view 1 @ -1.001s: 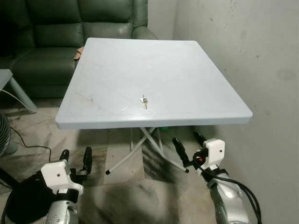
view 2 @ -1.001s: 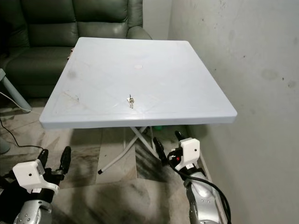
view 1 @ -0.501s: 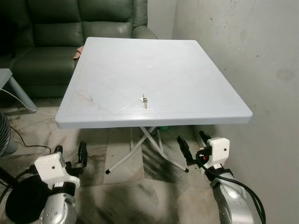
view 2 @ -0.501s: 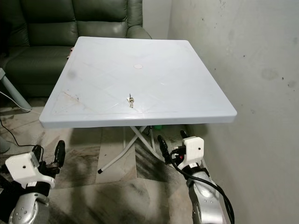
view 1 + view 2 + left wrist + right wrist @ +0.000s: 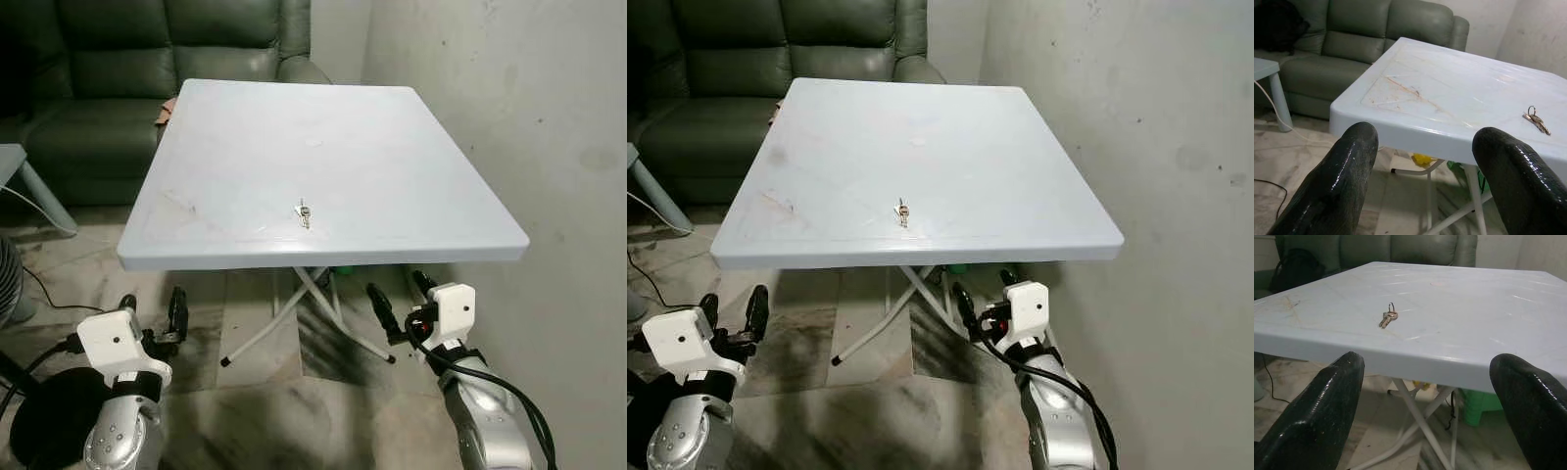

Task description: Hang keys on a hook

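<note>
A small bunch of keys [image 5: 305, 212] on a ring lies on the pale blue square table [image 5: 392, 157], near its front edge and about midway across. The keys [image 5: 1388, 318] also show in the right wrist view, and the keys [image 5: 1536, 120] in the left wrist view. My left gripper [image 5: 152, 310] is open, in front of the table's front left corner. My right gripper [image 5: 399, 295] is open too, in front of the front edge toward the right. Both grippers are slightly above tabletop height and hold nothing.
A dark green sofa [image 5: 118, 69] stands behind the table. A bare wall [image 5: 509, 88] runs along the right. The table's white folding legs [image 5: 294, 313] cross underneath. A cable [image 5: 59, 304] and a dark round object [image 5: 10, 279] lie on the floor at left.
My left arm has shifted slightly right and up. My right gripper has moved a little up and left toward the table edge. The keys have not moved.
</note>
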You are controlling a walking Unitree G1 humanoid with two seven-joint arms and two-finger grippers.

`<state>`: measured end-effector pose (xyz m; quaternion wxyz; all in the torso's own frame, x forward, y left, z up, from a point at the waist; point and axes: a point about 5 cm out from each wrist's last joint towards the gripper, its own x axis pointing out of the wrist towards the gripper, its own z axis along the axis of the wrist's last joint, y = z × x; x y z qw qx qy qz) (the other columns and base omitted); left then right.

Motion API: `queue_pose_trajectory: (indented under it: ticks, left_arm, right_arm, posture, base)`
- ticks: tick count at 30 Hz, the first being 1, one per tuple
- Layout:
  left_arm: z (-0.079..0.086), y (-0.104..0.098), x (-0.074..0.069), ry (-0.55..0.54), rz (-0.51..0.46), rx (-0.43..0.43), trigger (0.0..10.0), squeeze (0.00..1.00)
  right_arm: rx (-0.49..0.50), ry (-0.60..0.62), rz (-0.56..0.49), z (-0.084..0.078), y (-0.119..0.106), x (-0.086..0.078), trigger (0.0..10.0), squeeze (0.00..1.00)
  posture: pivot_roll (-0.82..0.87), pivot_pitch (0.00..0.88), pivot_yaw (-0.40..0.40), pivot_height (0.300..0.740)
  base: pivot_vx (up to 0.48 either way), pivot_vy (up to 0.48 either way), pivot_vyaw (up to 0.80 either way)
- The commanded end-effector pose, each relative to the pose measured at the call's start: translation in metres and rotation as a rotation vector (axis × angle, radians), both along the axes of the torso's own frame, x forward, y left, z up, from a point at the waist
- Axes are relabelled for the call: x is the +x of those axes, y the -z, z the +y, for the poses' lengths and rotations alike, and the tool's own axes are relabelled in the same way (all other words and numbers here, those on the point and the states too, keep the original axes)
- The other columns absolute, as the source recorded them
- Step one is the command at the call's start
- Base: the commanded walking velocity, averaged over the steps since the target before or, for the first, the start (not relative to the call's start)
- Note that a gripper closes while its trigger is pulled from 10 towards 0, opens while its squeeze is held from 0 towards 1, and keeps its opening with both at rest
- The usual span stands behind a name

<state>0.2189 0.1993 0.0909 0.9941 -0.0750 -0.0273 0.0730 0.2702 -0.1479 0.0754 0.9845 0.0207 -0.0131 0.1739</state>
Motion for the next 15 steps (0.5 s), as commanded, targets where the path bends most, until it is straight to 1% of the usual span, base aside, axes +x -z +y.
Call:
queue_pose_trajectory:
  ticks: [1, 10, 11, 13, 15]
  left_arm:
    - [-0.0005, -0.0054, 0.0019, 0.009, -0.011, 0.012, 10.0, 0.0]
    - [-0.0009, -0.009, 0.0047, 0.02, -0.022, 0.022, 10.0, 0.0]
    - [-0.0011, -0.0091, 0.0052, 0.021, -0.022, 0.021, 10.0, 0.0]
    - [-0.0012, -0.0091, 0.0053, 0.022, -0.021, 0.021, 10.0, 0.0]
    - [-0.0035, -0.009, 0.0049, 0.031, -0.021, 0.017, 10.0, 0.0]
  right_arm:
    - [-0.002, -0.006, -0.018, 0.001, -0.0063, 0.0014, 10.0, 0.0]
    - [-0.002, -0.009, -0.015, 0.0016, -0.0057, 0.0014, 10.0, 0.0]
    - [-0.029, -0.011, -0.02, 0.0019, -0.0059, 0.0016, 10.0, 0.0]
    - [-0.041, -0.012, -0.023, 0.002, -0.006, 0.0016, 10.0, 0.0]
    - [-0.036, -0.01, -0.016, 0.0012, -0.0054, 0.0018, 10.0, 0.0]
  posture:
    - [-0.04, 0.0, -0.05, 0.728]
    - [-0.04, 0.0, -0.049, 0.728]
    - [-0.04, 0.0, -0.049, 0.728]
    - [-0.04, 0.0, -0.049, 0.728]
    - [-0.04, 0.0, -0.049, 0.728]
  base:
    - [0.401, 0.0, 0.0]
    - [0.46, 0.0, 0.0]
    - [0.48, 0.0, 0.0]
    - [0.48, 0.0, 0.0]
    - [0.48, 0.0, 0.42]
